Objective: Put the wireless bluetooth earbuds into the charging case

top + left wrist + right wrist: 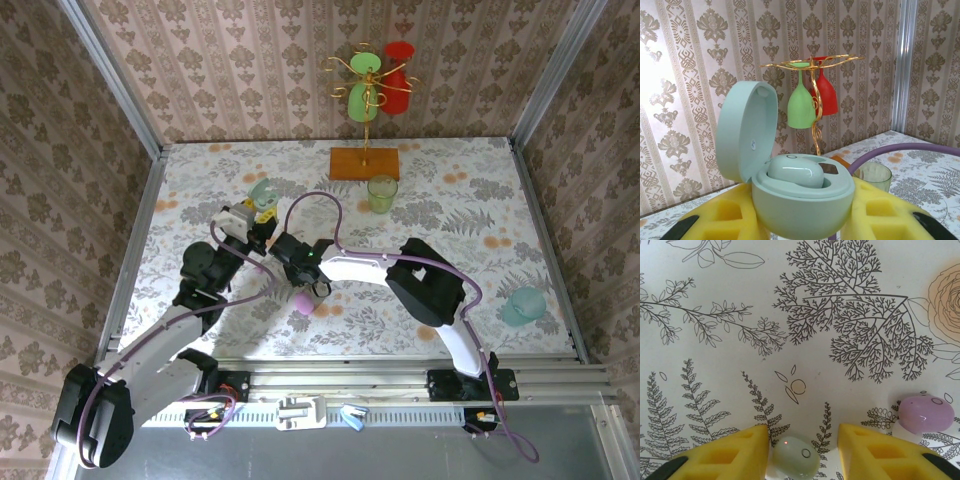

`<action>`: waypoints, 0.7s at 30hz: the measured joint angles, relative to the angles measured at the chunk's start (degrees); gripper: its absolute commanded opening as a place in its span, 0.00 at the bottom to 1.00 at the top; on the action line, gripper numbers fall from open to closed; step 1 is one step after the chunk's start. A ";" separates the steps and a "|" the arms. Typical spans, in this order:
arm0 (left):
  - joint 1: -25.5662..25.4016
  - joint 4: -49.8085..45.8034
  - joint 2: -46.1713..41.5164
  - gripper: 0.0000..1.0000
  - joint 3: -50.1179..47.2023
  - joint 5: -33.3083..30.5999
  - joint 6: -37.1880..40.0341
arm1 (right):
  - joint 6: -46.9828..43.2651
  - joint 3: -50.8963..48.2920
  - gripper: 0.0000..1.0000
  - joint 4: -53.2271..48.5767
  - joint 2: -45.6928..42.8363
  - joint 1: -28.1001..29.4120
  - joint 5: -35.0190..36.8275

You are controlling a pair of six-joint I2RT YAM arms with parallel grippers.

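Earbud of pale green glossy plastic, tiny and bean-shaped (795,456), lies on the fern-printed table cover (715,285) between the yellow fingers of the right gripper (802,435). Its jaws straddle the bud with a gap showing on one side, so they are not pinching it. A lilac, egg-shaped bud (926,414) lies nearby, off to one side. The left gripper (802,217) is clamped on the round mint-green plastic charging case (805,197), which has its lid hinged up and a matching bud (792,172) seated inside. The loose bud looks very light, rigid and slick, and its rounded sides would probably squirt out of an off-centre pinch. It is best taken squarely across its widest middle with gentle pressure.
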 measured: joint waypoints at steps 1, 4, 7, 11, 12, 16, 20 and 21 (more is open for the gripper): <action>0.00 0.00 0.00 0.10 0.00 0.00 -0.02 | -0.07 0.00 0.37 -0.02 0.00 0.00 0.15; 0.00 0.00 0.00 0.10 0.00 0.00 -0.02 | -0.22 0.00 0.33 -0.31 0.00 -0.02 0.39; 0.00 0.02 0.00 0.10 0.00 0.00 -0.04 | -0.37 0.00 0.29 -0.50 0.00 -0.02 0.74; 0.00 0.02 0.02 0.10 0.00 -0.02 -0.46 | -0.44 -0.04 0.31 -0.59 -0.04 -0.02 0.76; 0.00 0.02 0.00 0.10 0.00 0.00 -0.55 | -0.46 -0.17 0.31 -0.44 -0.15 -0.02 0.76; 0.00 0.00 0.00 0.10 -0.02 0.00 -0.90 | -0.98 -1.99 0.35 0.04 -1.38 -0.02 0.35; 0.00 0.02 0.02 0.10 0.00 0.00 -0.94 | -1.33 -4.68 0.35 0.09 -3.58 -0.02 -0.63; 0.00 0.00 0.00 0.10 0.00 0.00 -1.05 | -1.33 -5.09 0.34 0.00 -4.04 -0.02 -0.70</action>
